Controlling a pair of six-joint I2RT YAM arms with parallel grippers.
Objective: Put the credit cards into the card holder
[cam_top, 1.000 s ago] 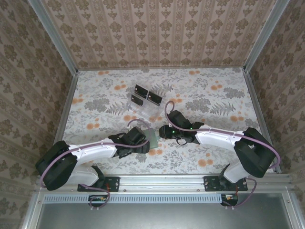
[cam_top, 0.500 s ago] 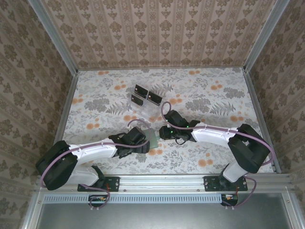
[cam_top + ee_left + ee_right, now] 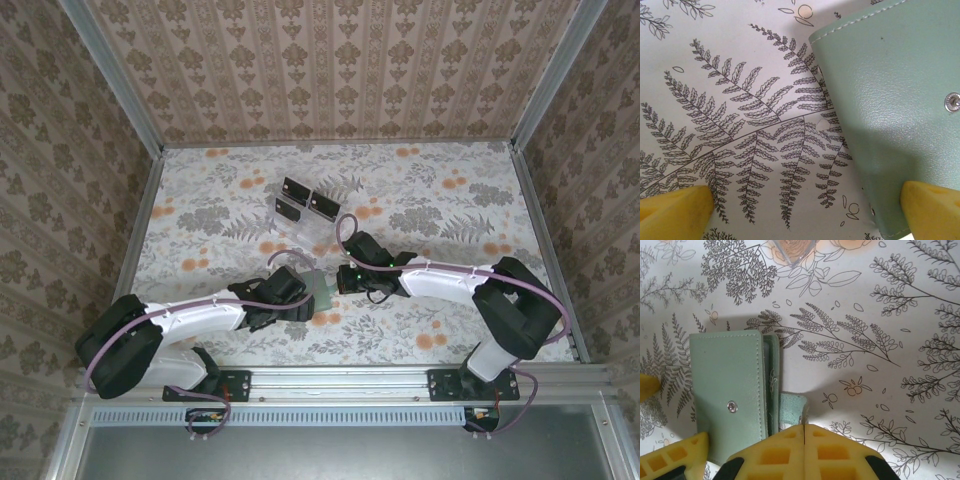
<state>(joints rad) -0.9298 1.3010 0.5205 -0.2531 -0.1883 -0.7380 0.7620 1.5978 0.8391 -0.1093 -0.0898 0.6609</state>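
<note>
Right gripper [image 3: 804, 437] has just snapped fully closed at the card holder [image 3: 735, 395] flap (pinching it? can't tell). Left gripper [image 3: 800, 215] is spread wide, straddling the holder's corner near-centre. Credit cards [image 3: 322, 204] sit in the far rack [image 3: 300, 228], none loaded yet.

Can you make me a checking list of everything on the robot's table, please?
Surface: flowery tablecloth, flat.
Job's things: three black credit cards standing in the clear rack; green card holder lying partly open between the arms.
Clutter: nothing seen.
Grippers: left gripper open, one fingertip by the card holder's corner; right gripper shut at its flap, grip unclear.
Cables: purple cables looping along both arms.
Surroundings: patterned walls, metal frame.
</note>
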